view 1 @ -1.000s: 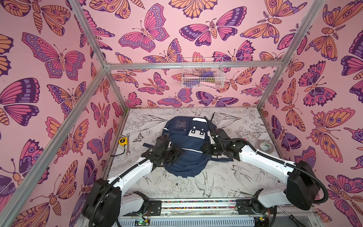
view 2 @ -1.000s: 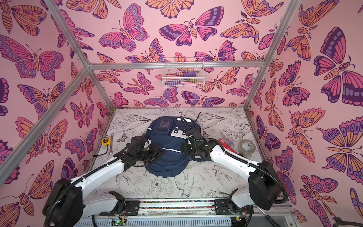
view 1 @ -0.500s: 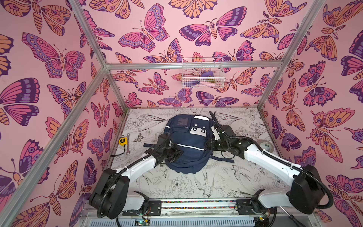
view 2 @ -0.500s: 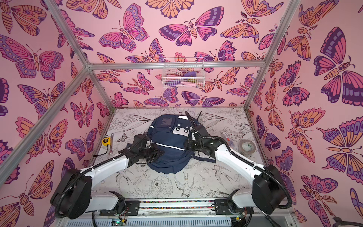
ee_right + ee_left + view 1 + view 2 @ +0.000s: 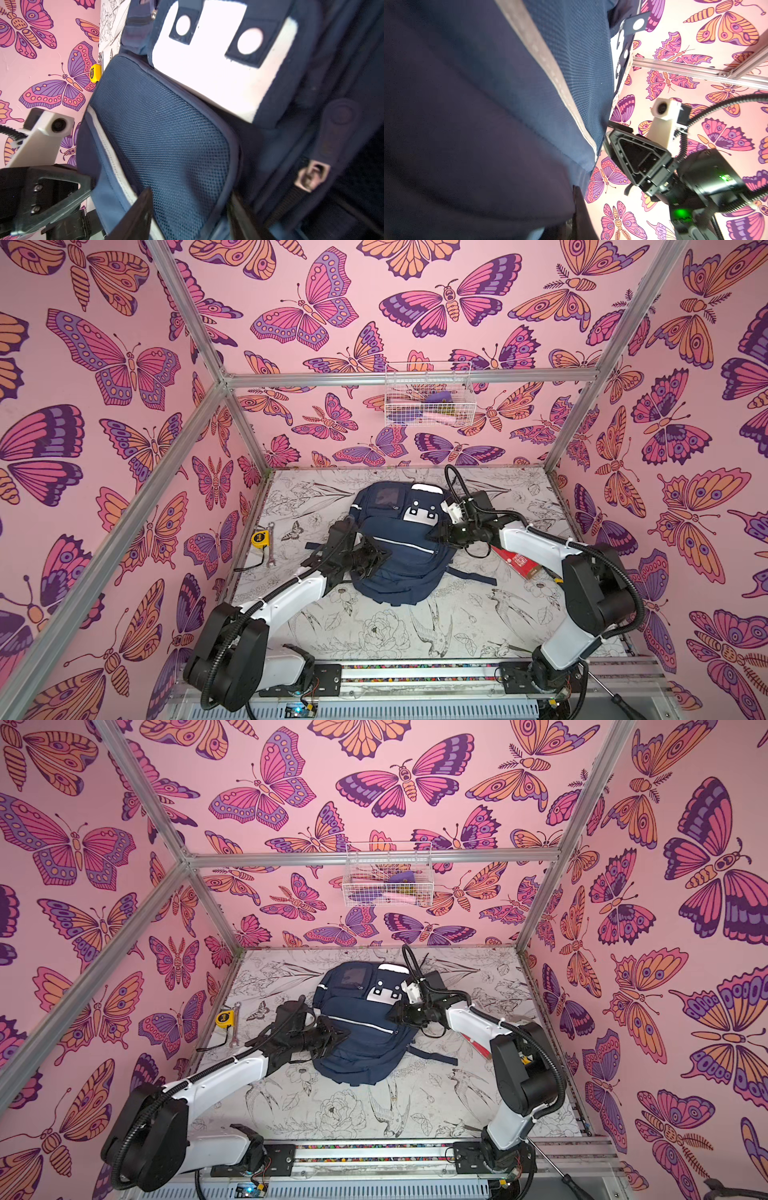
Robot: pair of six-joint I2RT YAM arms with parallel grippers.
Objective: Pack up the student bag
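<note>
A white wire basket (image 5: pixel 395 403) hangs on the back wall of a pink, butterfly-papered cell. It holds a few small purple, pink and greenish items, too small to name.

The student bag (image 5: pixel 395 547), the other container, lies flat near the middle of the table (image 5: pixel 374 635) in both top views. Its front faces up and its white patch (image 5: pixel 207 68) points toward the back wall. Nothing of its inside shows, and its loose straps trail out on the table.

The left gripper (image 5: pixel 343 1038) rests against the bag's left edge with its jaws closed. The left wrist view is about half navy fabric, so whether any cloth is pinched is hard to tell.

The right gripper (image 5: pixel 436 533) is at the bag's right side, just below the patch. Its fingers (image 5: pixel 143 207) stand apart, with the bag's blue mesh panel (image 5: pixel 162 135) between them.

A yellow tape measure (image 5: pixel 259 538) and a wrench (image 5: pixel 270 545) lie beside the left wall, well apart from the bag. A flat red item (image 5: pixel 519 562) lies under the right arm.
</note>
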